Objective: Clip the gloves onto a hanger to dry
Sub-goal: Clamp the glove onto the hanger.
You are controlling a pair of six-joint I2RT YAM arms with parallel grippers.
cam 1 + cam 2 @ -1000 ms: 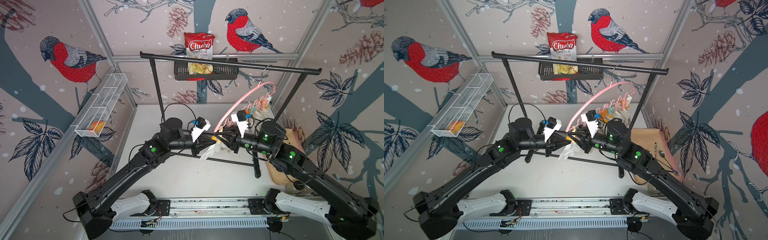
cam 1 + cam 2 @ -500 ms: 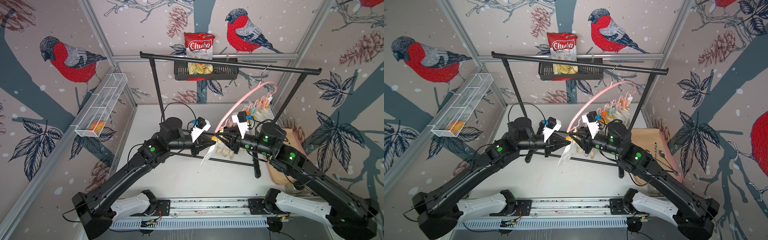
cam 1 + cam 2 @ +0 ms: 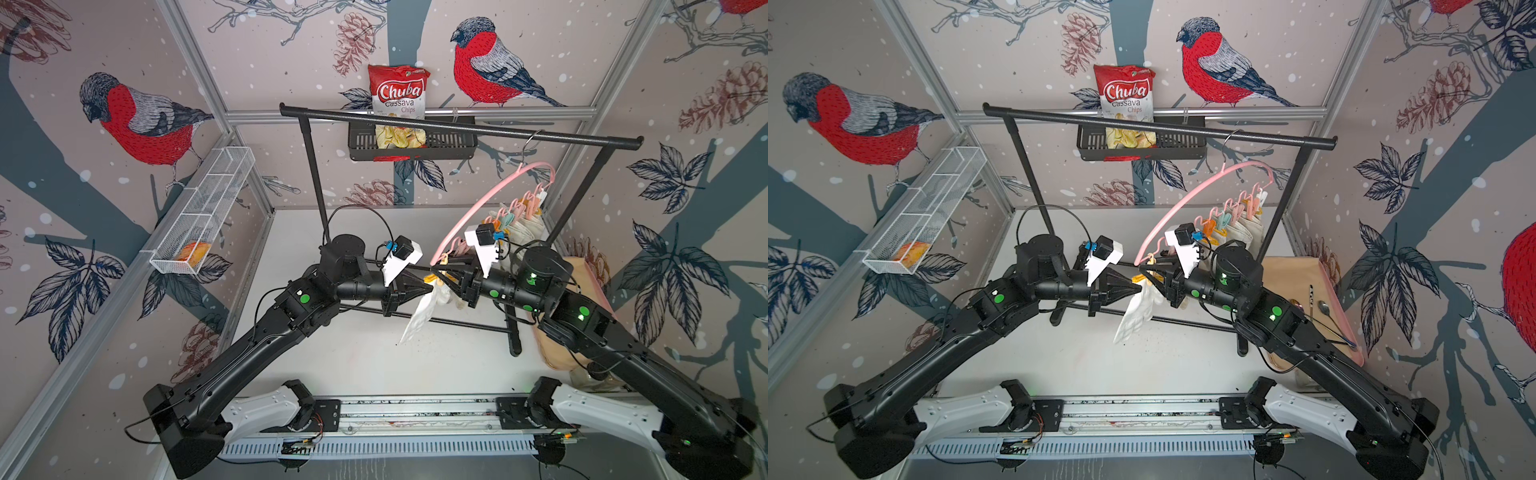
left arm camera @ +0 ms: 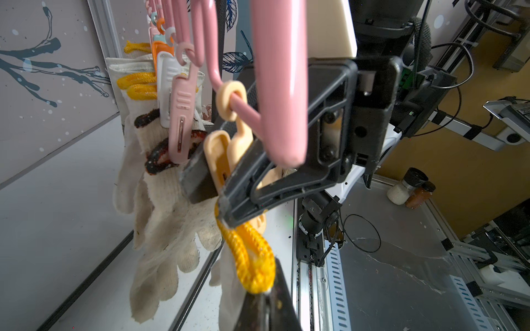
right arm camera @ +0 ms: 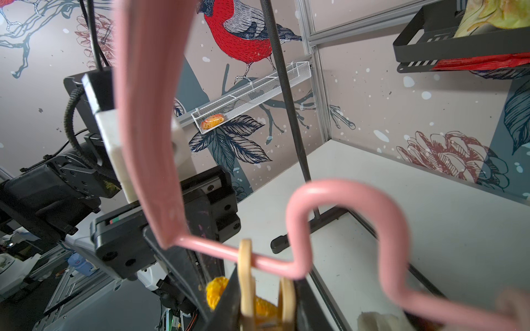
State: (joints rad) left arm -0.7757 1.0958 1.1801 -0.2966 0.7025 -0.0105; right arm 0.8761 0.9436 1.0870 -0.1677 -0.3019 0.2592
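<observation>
At the centre of both top views, a knitted cream glove (image 3: 420,318) dangles limp below the low end of the glossy pink hanger (image 4: 278,86). The left gripper (image 3: 424,287) is clamped on its braided yellow cuff (image 4: 252,258). The right gripper (image 3: 440,278) seemingly pinches a smooth cream plastic peg (image 4: 218,149).

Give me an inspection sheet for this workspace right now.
Surface: white tabletop, faintly speckled.
Job's things: pink hanger hooked on black rack; pegged gloves at its far end; one dangling glove below cream peg.
Clutter: chips bag in black basket; mesh shelf; spoons at right.
End effectors: left end effector shut on dangling glove's yellow cuff; right end effector grips cream peg.
Cables: black cable loops over left arm.
Surroundings: bird wallpaper, aluminium frame.
</observation>
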